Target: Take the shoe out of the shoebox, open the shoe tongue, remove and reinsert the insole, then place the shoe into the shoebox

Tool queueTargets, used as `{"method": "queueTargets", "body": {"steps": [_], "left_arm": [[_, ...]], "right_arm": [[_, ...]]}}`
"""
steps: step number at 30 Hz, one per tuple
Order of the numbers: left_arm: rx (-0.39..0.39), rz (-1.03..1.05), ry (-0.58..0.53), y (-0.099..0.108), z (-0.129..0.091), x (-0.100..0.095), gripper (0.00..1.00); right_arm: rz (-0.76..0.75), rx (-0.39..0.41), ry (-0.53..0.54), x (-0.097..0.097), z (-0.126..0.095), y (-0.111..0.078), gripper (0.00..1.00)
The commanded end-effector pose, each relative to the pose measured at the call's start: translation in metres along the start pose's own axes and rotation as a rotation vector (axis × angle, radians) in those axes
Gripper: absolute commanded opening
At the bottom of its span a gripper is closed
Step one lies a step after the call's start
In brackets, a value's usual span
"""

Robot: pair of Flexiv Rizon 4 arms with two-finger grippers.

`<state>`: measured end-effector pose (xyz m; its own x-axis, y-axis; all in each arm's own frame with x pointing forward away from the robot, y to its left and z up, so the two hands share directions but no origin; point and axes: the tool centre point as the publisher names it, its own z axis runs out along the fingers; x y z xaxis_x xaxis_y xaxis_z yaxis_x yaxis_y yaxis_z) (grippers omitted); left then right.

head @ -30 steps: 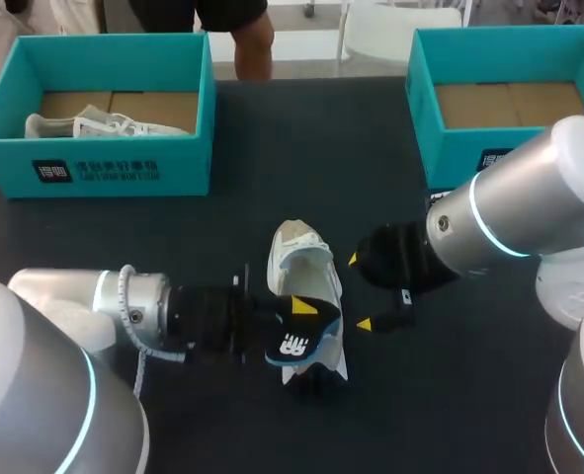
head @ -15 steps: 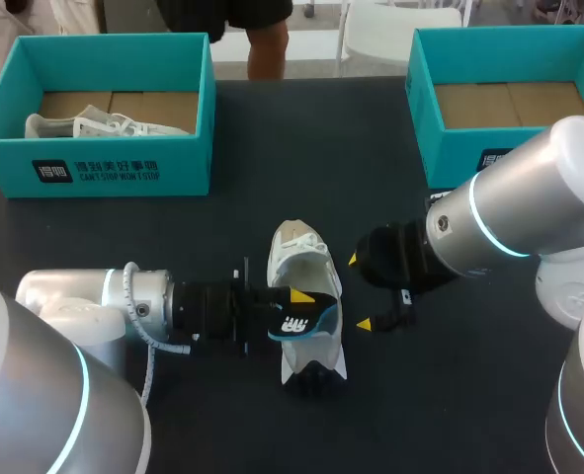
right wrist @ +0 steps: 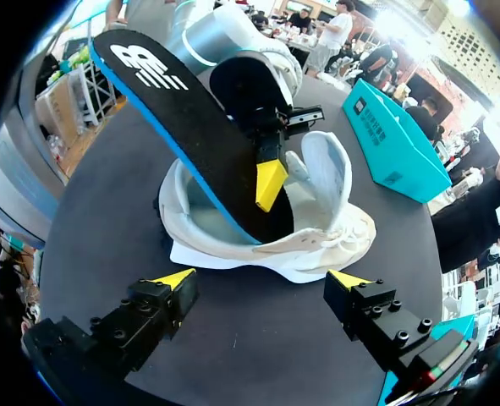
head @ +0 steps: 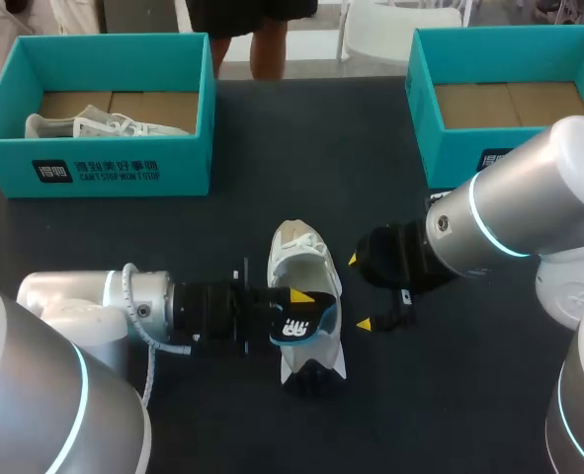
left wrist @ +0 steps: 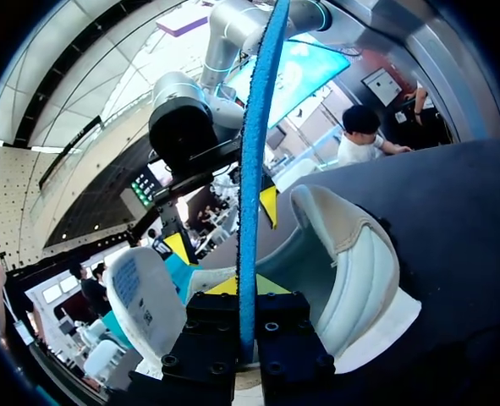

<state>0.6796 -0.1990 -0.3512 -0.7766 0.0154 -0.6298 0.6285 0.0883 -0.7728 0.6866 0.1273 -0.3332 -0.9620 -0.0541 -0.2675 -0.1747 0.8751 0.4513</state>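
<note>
A white shoe (head: 301, 267) lies on the black table, near the middle. My left gripper (head: 293, 308) is shut on a black insole (head: 299, 326) with a blue edge and holds it over the shoe. In the left wrist view the insole (left wrist: 251, 161) stands edge-on between the fingers, with the shoe (left wrist: 355, 271) just beside it. In the right wrist view the insole (right wrist: 195, 127) slants down, and its lower end reaches into the shoe (right wrist: 326, 224). My right gripper (head: 361, 292) is open, close to the shoe's right side. Nothing is between its fingers (right wrist: 173, 279).
A teal shoebox (head: 124, 168) at the back left holds another white shoe (head: 94, 125). A second teal shoebox (head: 450, 148) at the back right shows only its cardboard floor.
My left gripper has carried the insole a little down and over the shoe and turned it more edge-on. The right arm and the shoe have not moved.
</note>
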Motion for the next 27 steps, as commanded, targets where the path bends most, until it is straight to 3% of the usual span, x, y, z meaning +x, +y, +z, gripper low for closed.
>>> {"method": "queueTargets", "body": {"steps": [1, 2, 9, 11, 21, 27], "left_arm": [[0.007, -0.003, 0.003, -0.005, -0.002, -0.002, 0.51], [0.017, 0.001, 0.006, -0.009, -0.002, -0.004, 0.55], [0.041, 0.050, 0.020, -0.030, 0.000, -0.009, 0.56], [0.036, 0.049, 0.021, -0.031, 0.000, -0.010, 0.50], [0.032, 0.047, 0.031, -0.057, -0.013, -0.007, 0.47], [0.014, 0.045, 0.047, -0.061, -0.016, 0.000, 0.45]], "right_arm": [[0.000, 0.000, -0.002, 0.001, 0.001, 0.000, 1.00], [0.000, 0.000, -0.002, 0.001, 0.001, 0.000, 1.00], [0.000, 0.000, -0.002, 0.001, 0.001, 0.000, 1.00], [0.000, 0.000, -0.002, 0.001, 0.001, 0.000, 1.00], [0.000, 0.000, -0.002, 0.001, 0.001, 0.000, 1.00], [0.000, 0.000, -0.002, 0.001, 0.001, 0.000, 1.00]]}}
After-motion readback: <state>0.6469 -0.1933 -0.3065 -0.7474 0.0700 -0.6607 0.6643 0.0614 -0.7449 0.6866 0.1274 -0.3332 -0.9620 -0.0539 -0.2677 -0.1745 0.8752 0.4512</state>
